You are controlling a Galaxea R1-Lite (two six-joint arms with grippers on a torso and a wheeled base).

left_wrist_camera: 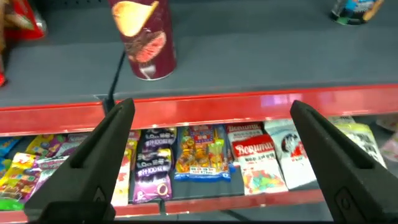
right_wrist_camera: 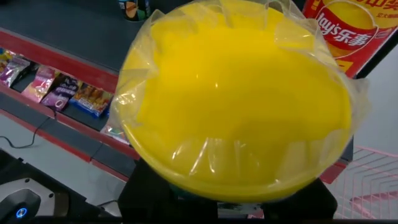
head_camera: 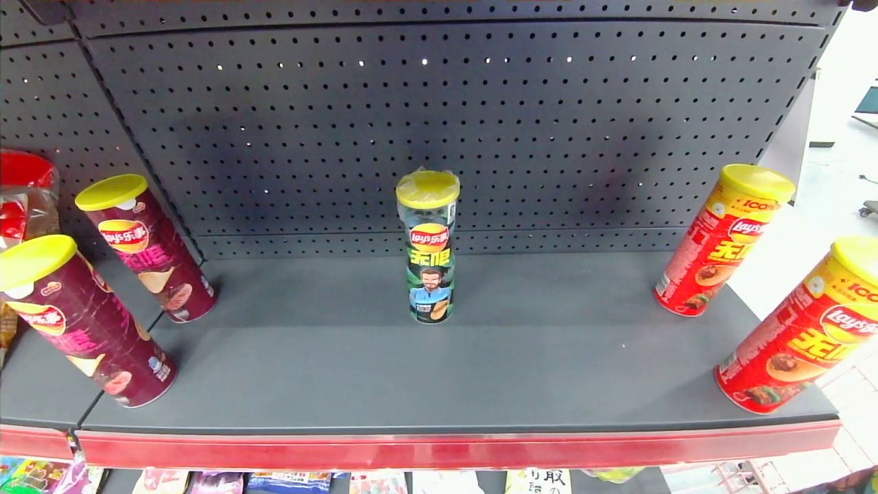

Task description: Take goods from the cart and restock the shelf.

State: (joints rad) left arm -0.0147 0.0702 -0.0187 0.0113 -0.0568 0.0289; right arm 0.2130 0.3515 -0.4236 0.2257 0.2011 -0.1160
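A: Right tool [right_wrist_camera: 227, 202]?
B: Grasping a wrapped can [right_wrist_camera: 236, 99]. It has a yellow lid under plastic film and sits right up at the wrist camera. The lid hides the can body.
A: Where's that can?
B: Off the shelf [head_camera: 439, 370], on the near side of its red edge strip [head_camera: 453, 449], at the right end. A red can [right_wrist_camera: 348, 31] is beyond it.
A: Left tool [left_wrist_camera: 211, 106]?
B: Released, fingers [left_wrist_camera: 99, 155] wide apart. It's on the near side of the strip, left part, facing snack packs [left_wrist_camera: 199, 152] on the lower shelf [left_wrist_camera: 261, 198].
A: On the shelf?
B: Green can [head_camera: 429, 250] stands centre, far. Far maroon can [head_camera: 147, 247] and near maroon can [head_camera: 79, 322] on the left. Far red can [head_camera: 724, 240] and near red can [head_camera: 799, 329] on the right. Left pair, green can and right pair are well apart.
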